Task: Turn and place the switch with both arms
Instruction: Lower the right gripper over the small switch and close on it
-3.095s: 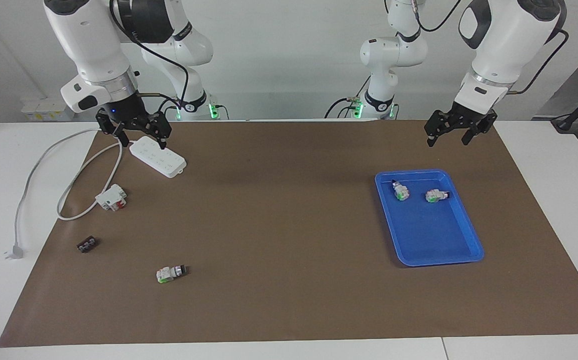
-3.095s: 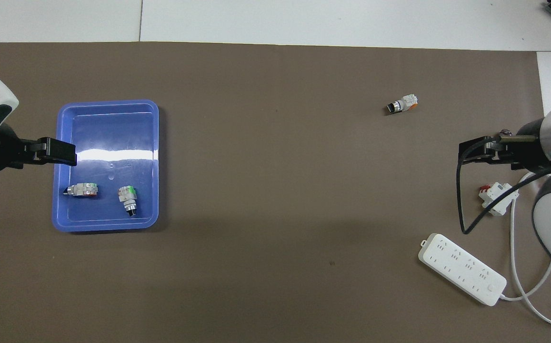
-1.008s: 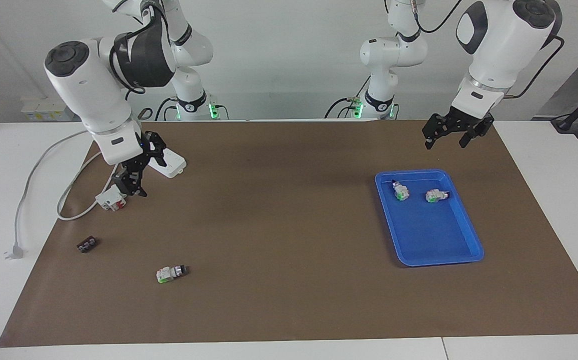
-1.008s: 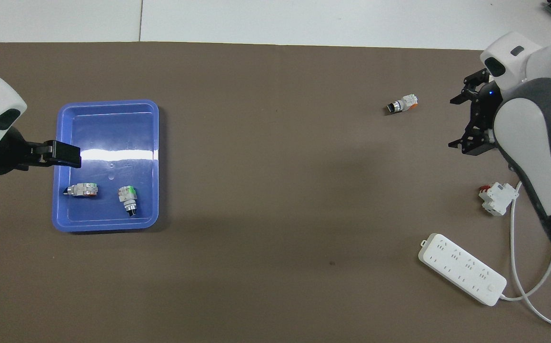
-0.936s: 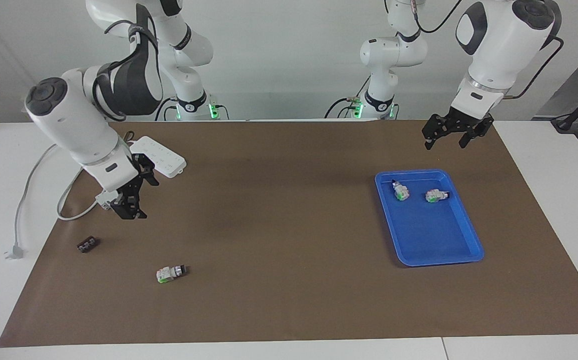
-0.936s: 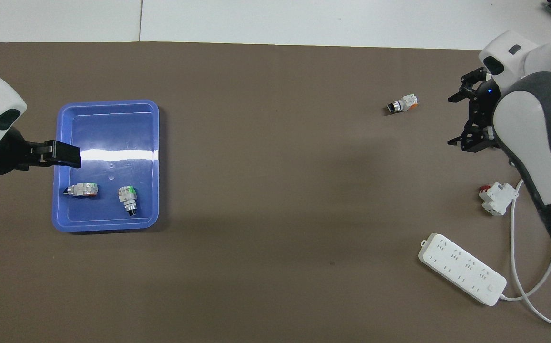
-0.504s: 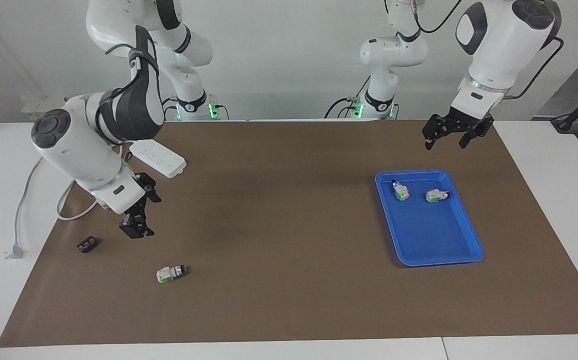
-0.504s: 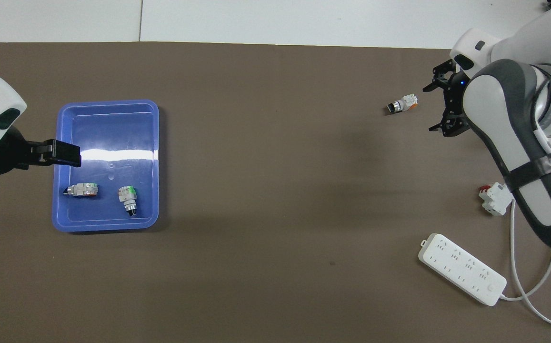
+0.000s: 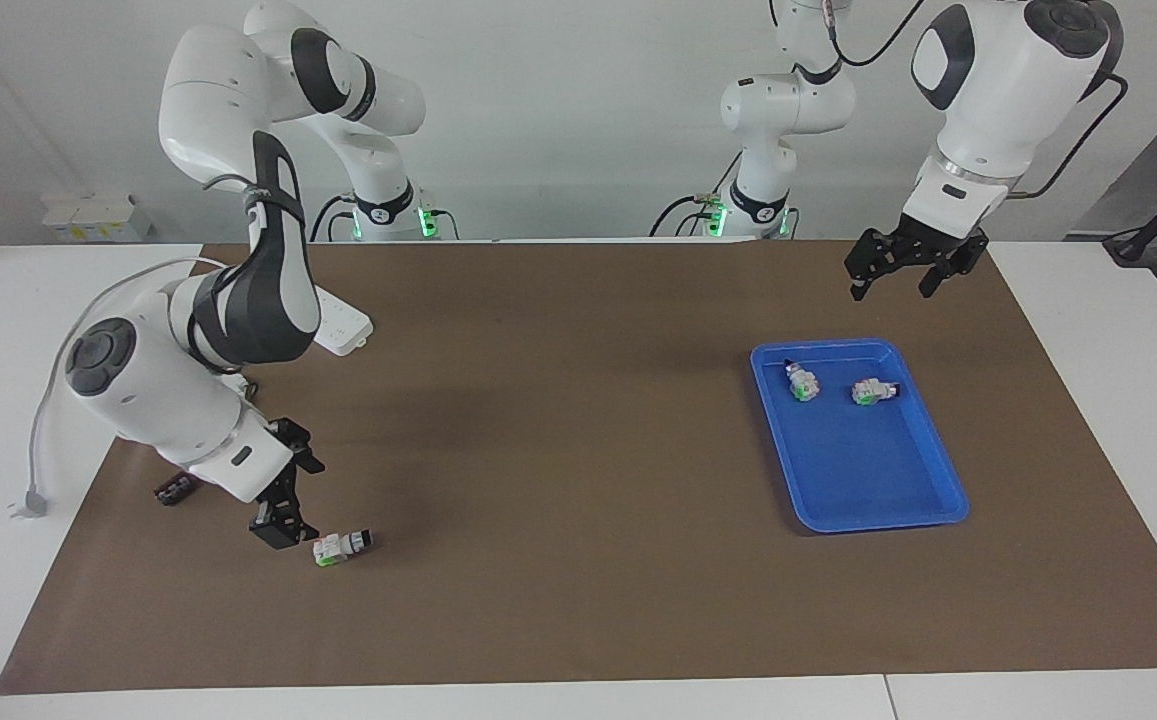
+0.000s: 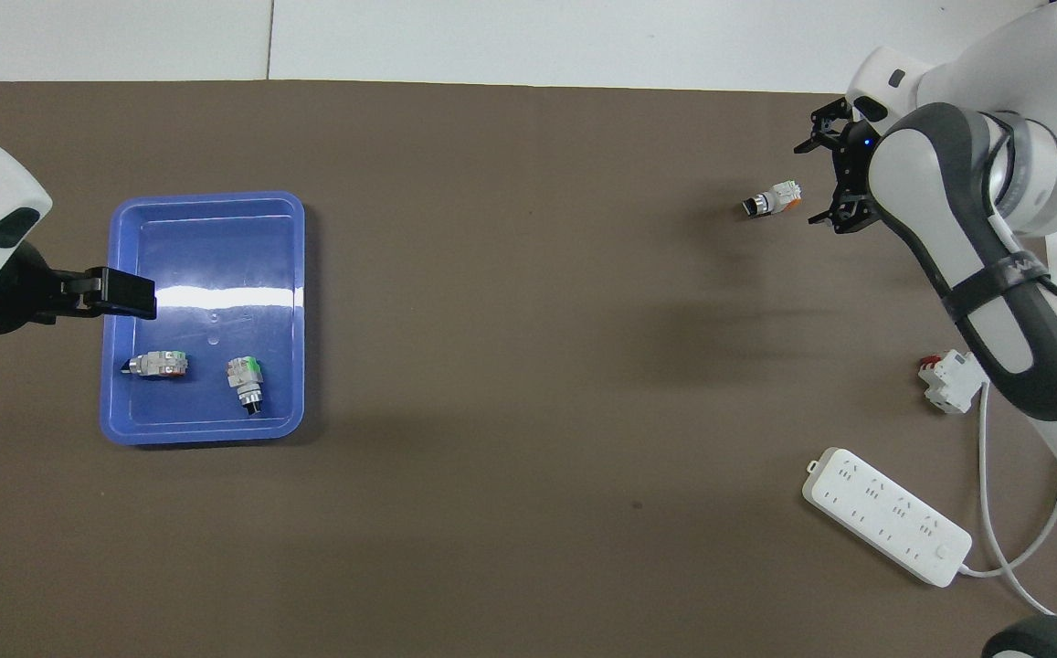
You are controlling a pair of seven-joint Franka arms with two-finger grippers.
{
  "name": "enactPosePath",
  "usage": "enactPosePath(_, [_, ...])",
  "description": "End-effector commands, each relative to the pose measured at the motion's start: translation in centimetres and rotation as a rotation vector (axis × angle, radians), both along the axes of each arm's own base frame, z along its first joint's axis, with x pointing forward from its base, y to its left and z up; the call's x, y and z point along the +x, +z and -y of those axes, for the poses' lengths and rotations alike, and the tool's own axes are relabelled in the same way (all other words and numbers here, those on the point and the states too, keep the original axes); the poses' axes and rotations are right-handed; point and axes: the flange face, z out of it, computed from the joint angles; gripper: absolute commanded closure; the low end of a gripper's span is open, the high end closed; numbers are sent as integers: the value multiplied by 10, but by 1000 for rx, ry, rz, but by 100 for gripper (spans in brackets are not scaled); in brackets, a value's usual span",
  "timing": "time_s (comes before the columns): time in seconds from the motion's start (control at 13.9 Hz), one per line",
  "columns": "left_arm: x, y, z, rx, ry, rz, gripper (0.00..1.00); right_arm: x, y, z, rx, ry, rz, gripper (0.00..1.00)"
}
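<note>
A white-grey switch (image 9: 341,547) with a green mark and a black knob lies on the brown mat, toward the right arm's end; it also shows in the overhead view (image 10: 770,200). My right gripper (image 9: 290,497) is open and low beside the switch, not around it; the overhead view (image 10: 812,183) shows the same. My left gripper (image 9: 891,288) is open, empty and waits in the air by the blue tray (image 9: 868,500). Two more switches (image 9: 801,382) (image 9: 872,392) lie in the tray (image 10: 208,238).
A white power strip (image 10: 884,514) with its cable lies near the right arm's base. A white block with red parts (image 10: 948,379) sits beside it. A small black ridged piece (image 9: 173,490) lies by the right arm's wrist.
My right arm has swung from over the power strip, away from the robots and down, to beside the loose switch. The left gripper has hardly moved. The switches have not moved.
</note>
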Motion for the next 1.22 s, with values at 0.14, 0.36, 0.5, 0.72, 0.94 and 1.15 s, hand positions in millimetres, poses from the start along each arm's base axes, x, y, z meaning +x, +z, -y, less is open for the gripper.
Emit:
enactPosePath(0.14, [-8, 1, 1, 17, -14, 16, 0, 13, -32, 12, 17, 64, 47, 0])
enactPosePath(0.36, [-8, 0, 0, 17, -14, 16, 0, 11, -48, 12, 1, 116, 66, 0])
enactPosePath(0.5, [-8, 0, 0, 17, -13, 16, 0, 8, -57, 11, -1, 144, 63, 0])
enactPosePath(0.72, [-10, -3, 1, 17, -14, 16, 0, 7, -66, 11, -2, 164, 88, 0])
enactPosePath(0.94, [-10, -6, 1, 18, -14, 16, 0, 2, -82, 14, 9, 193, 91, 0])
enactPosePath(1.15, [-11, -6, 1, 16, -14, 17, 0, -1, -87, 11, 23, 193, 85, 3])
